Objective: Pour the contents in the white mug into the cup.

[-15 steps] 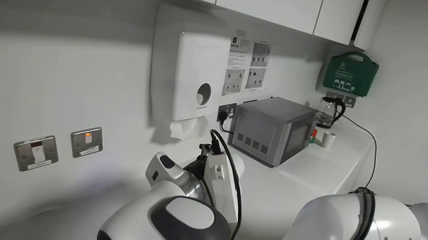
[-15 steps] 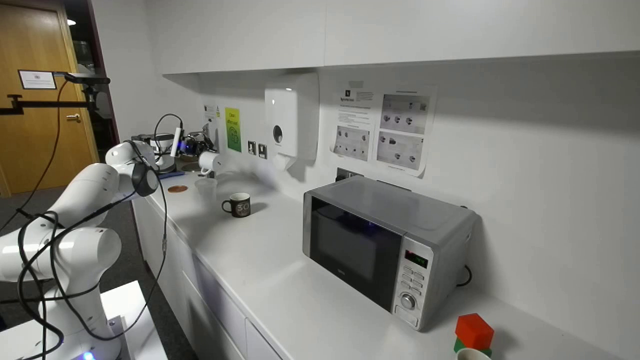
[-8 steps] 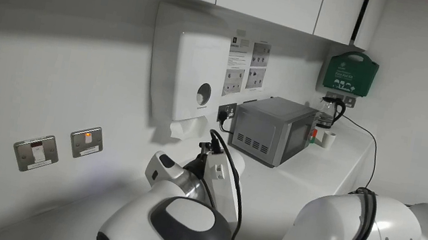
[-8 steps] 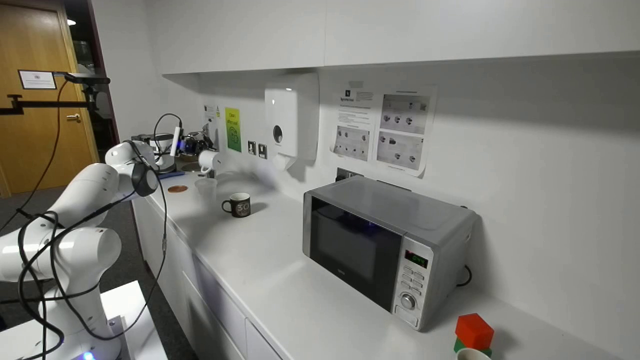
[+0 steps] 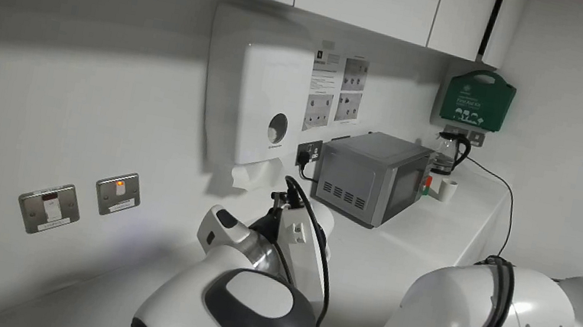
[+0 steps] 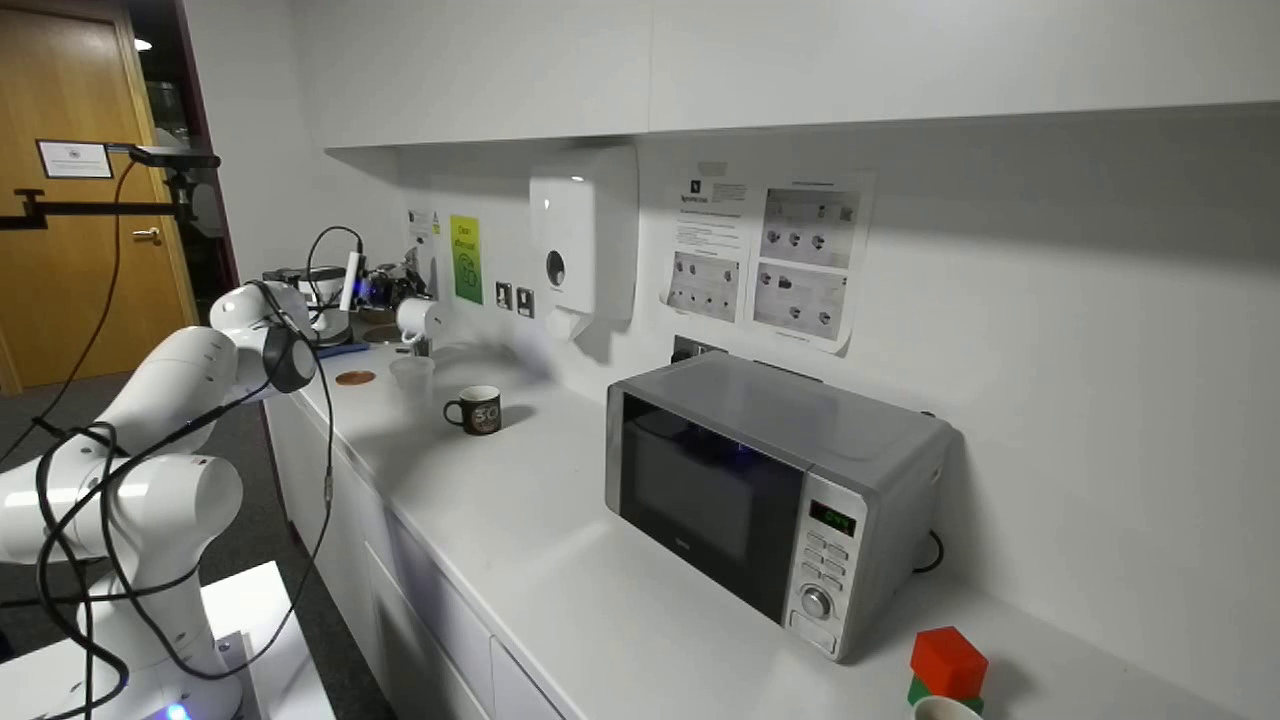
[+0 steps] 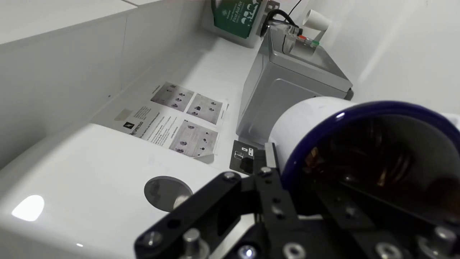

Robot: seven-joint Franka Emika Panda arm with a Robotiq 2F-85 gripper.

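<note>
Red block (image 6: 948, 663) atop green block (image 6: 917, 691), microwave (image 6: 778, 490) nearby

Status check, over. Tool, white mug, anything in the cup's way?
Tool gripping white mug, tilted sideways, off the counter. Cup upright on the counter. Black mug nearby, apart from the cup, probably not blocking.

The wrist view crops the white mug (image 7: 321, 115); the cup (image 6: 412, 376) seems blurred in an exterior view
</note>
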